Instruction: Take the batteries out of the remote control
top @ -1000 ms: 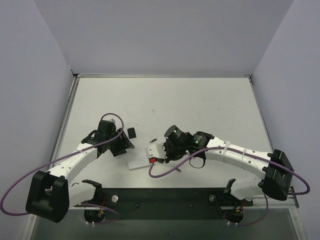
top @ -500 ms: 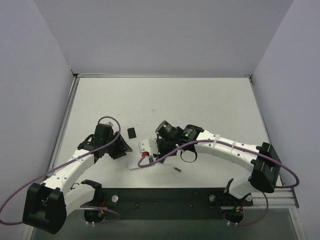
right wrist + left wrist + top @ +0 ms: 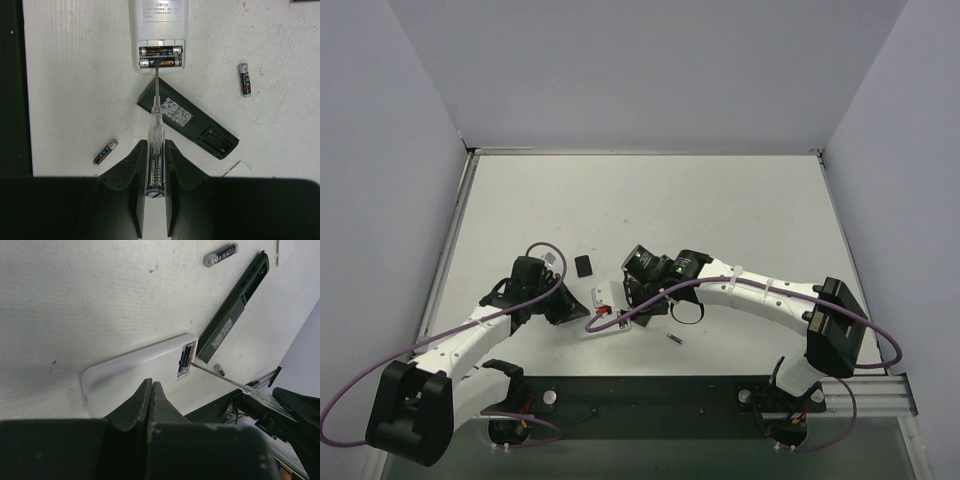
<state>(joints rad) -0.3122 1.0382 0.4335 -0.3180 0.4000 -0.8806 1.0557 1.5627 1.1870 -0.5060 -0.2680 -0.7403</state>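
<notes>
My right gripper is clamped on the translucent screwdriver; its tip, straight ahead of the fingers, sits at the batteries inside the white remote; the black remote control, with a QR-code label, lies just beyond the fingertips; other print is unreadable; my left gripper is closed, empty; the right arm has swung leftward since a second ago.

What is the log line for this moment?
right gripper: shut on screwdriver, tip at battery in white remote | left gripper: jaws shut
</notes>
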